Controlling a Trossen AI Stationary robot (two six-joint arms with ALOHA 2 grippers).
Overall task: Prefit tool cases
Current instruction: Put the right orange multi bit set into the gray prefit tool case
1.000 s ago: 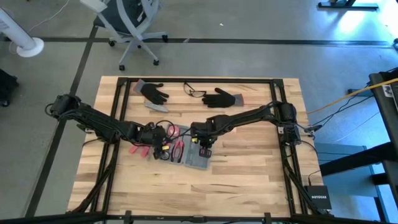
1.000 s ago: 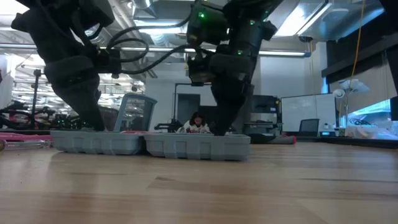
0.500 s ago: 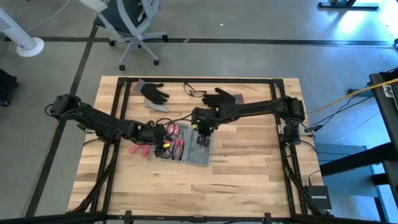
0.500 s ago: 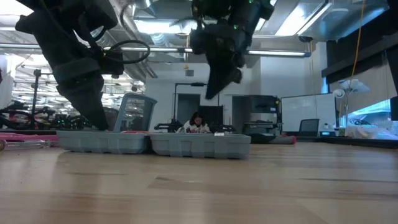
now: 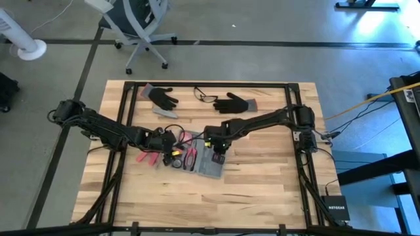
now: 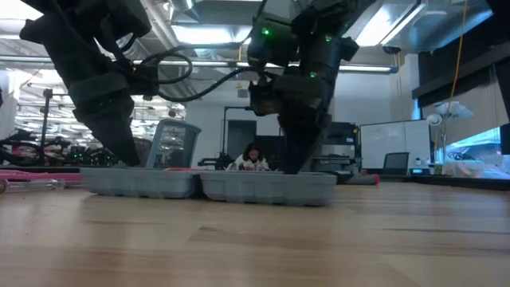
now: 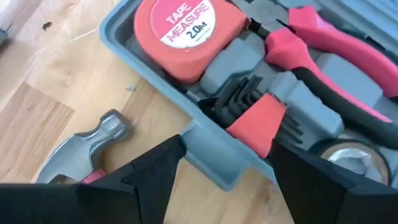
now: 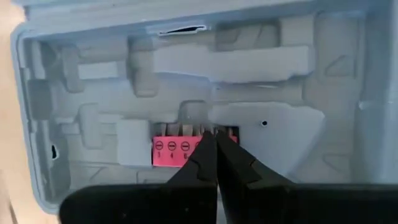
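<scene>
The grey-blue tool case (image 5: 209, 161) lies open and flat on the table, with both halves resting on the wood (image 6: 207, 184). One half holds a red tape measure (image 7: 179, 30), red-handled pliers (image 7: 329, 43) and hex keys (image 7: 249, 102). My left gripper (image 7: 225, 144) is open and slants down, with its fingers on either side of the case's rim tab (image 7: 208, 155). My right gripper (image 8: 215, 134) is shut. It points down into the other half (image 8: 249, 62), at a red bit holder (image 8: 177, 150). My left gripper: whether its fingers touch the rim tab cannot be told. My right gripper sets its shut fingertips (image 8: 205, 146) on the upper edge of the red bit holder (image 8: 186, 148). It comes from above and points steeply down inside the case half. The holder sits in its moulded slot.
A hammer (image 7: 93, 140) lies on the table beside the case, near my left gripper. Two black gloves (image 5: 162, 97) (image 5: 233, 103) and a pair of glasses (image 5: 205, 97) lie at the far edge. A person (image 6: 252, 157) sits in the room behind.
My right gripper, still shut, rose out of the case toward the table's far edge. It then came back down into the same half. The case has slid a little toward the table's right edge.
</scene>
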